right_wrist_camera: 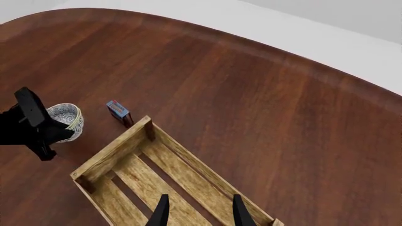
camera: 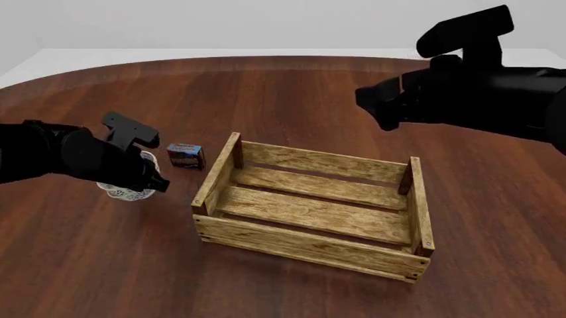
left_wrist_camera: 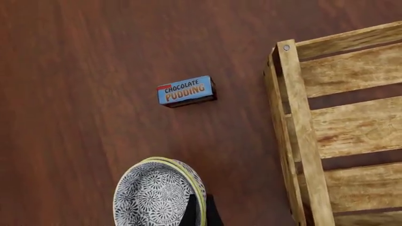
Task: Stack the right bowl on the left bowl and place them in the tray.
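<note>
The table (camera: 292,93) is dark reddish wood with streaky grain and a smooth, slightly satin sheen. The crate (camera: 311,215) is pale, rough wood slats, weathered and blotchy, totally matt, with a small metal nail head on a corner post. The bowl (left_wrist_camera: 157,195) looks like glazed ceramic, black-and-white pattern with a yellowish rim. The pudding box (left_wrist_camera: 186,91) is printed cardboard, a bit glossy. Both arms are matt black plastic.

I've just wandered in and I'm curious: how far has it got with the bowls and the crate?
Stacking looks done: the patterned white bowl shows a second yellow-green rim nested around it. In hand: the left end effector grips that rim. Left: moving them into the light-brown slatted wooden tray, which holds nothing. The right end effector hangs open above it.
</note>
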`<action>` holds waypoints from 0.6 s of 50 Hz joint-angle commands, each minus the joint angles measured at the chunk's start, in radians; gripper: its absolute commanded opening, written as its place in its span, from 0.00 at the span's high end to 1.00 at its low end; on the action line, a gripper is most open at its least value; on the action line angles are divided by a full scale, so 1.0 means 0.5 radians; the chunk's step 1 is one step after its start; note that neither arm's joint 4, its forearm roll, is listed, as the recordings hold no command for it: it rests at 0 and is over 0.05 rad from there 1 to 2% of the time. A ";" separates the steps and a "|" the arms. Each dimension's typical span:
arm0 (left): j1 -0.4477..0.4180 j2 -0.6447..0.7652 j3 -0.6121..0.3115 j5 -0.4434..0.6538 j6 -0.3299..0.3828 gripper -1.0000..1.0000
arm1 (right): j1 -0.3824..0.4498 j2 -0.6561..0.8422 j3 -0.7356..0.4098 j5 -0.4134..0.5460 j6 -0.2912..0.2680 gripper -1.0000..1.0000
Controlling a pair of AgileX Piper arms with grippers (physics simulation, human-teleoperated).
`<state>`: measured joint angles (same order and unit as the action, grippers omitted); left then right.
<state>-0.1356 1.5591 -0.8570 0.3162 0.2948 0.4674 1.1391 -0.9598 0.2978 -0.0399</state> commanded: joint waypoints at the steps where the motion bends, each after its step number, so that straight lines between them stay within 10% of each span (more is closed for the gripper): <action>1: 0.053 -0.152 0.025 -0.017 -0.028 1.00 | 0.000 -0.029 0.002 0.015 0.000 0.00; 30: -0.193 -0.195 -0.355 0.232 0.098 1.00 | -0.044 -0.138 0.000 0.083 0.019 0.00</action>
<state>-0.2066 1.4769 -0.9961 0.4454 0.3618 0.4530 1.0785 -0.9588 0.3323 -0.0324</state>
